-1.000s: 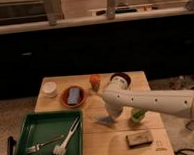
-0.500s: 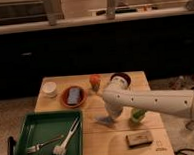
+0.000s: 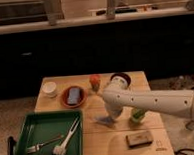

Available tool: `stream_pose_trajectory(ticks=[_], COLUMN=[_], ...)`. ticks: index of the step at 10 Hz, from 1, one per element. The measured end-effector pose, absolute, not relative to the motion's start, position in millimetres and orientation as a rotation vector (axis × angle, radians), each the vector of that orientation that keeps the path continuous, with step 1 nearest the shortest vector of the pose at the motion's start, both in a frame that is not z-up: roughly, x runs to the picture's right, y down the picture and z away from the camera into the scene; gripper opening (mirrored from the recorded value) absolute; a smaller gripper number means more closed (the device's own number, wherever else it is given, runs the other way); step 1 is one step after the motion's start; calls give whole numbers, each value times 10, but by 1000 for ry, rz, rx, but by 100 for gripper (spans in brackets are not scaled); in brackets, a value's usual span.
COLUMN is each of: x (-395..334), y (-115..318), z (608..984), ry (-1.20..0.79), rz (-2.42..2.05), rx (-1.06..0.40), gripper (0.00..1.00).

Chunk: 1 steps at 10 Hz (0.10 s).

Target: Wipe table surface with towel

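The table surface (image 3: 102, 144) is a pale wooden top with plank lines. The towel (image 3: 104, 122), a small pale blue-grey cloth, lies near the table's middle, just right of the green tray. My white arm reaches in from the right and bends down. My gripper (image 3: 111, 115) points down onto the towel's far right edge and seems to touch it. The arm hides part of the cloth.
A green tray (image 3: 24, 128) at front left holds a fork (image 3: 41, 145) and a brush (image 3: 65, 142). A red plate (image 3: 66, 100) holds a dark blue piece (image 3: 74, 95). A white cup (image 3: 50, 89), an orange item (image 3: 95, 81), a green object (image 3: 138, 115) and a brown block (image 3: 139, 138) stand around.
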<state>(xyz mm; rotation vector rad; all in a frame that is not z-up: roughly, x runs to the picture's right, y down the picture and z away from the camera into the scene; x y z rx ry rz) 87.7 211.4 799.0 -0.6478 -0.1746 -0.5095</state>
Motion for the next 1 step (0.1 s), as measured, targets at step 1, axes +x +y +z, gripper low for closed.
stream_pose_trajectory(ticks=[1], x=[877], y=[2114], z=[7990], ry=[-175], rz=[-510], rx=[-648], gripper=[0])
